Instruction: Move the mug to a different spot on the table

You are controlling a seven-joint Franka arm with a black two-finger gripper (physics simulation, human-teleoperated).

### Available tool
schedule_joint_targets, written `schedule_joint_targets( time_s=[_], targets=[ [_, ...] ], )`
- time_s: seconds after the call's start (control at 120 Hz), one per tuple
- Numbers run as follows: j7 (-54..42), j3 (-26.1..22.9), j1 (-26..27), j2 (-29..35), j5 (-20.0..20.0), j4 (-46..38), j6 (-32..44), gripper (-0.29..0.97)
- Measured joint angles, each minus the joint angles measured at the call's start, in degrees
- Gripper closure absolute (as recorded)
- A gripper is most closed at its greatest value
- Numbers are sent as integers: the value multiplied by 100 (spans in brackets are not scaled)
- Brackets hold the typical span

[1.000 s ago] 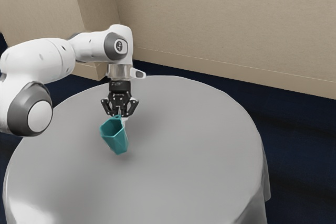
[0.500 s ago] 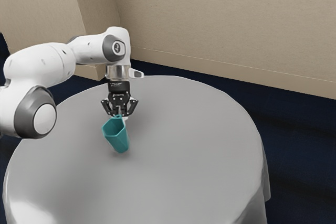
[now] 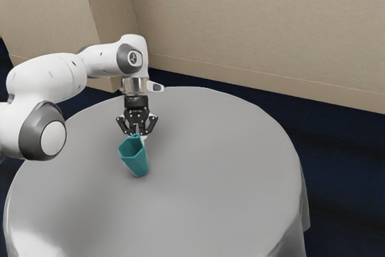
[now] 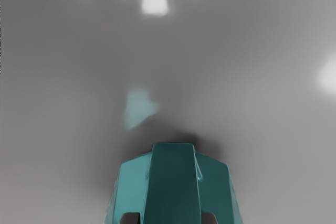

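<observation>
**Teal mug pinched in the gripper over a round grey table**

Exterior view: round table (image 3: 240,167) with a smooth, slightly glossy grey top and rounded edge. Beige walls (image 3: 252,22) with a paler baseboard behind, dark blue floor (image 3: 337,142). The white arm (image 3: 54,79) comes in from the exterior view's left, hand pointing straight down. The black gripper (image 3: 137,130) is closed on the top edge of the mug (image 3: 135,159), fingers drawn in close together. The mug is teal, faceted and tapers to a narrower base. It hangs tilted, base swung toward the exterior view's right, mouth up under the fingers. It sits over the part of the table toward the exterior view's left, dark shadow just beside its base. Cannot tell if the base touches the top. The mouth shows teal inner wall, the contents cannot be made out.

Wrist view: mug (image 4: 134,187) directly under the hand, with a broad darker teal handle (image 4: 173,182) running down its near side. Grey table (image 4: 252,77) beyond it with bright light spots. There is a soft dark shadow just past the mug and a faint teal reflection (image 4: 137,107) on the top. The mug's interior is hidden here.
</observation>
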State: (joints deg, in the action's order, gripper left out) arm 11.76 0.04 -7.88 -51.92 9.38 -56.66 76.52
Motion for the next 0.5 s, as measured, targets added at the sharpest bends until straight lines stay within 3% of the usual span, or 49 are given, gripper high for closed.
schedule_joint_targets(
  time_s=[0.167, 0.325, 0.5],
  targets=[
    [9, -10, -8, -23, 1, -5, 38, 62],
    [23, -96, -19, -26, 10, -43, 142, 31],
    [37, -110, -15, -25, 16, -48, 248, 13]
  ],
)
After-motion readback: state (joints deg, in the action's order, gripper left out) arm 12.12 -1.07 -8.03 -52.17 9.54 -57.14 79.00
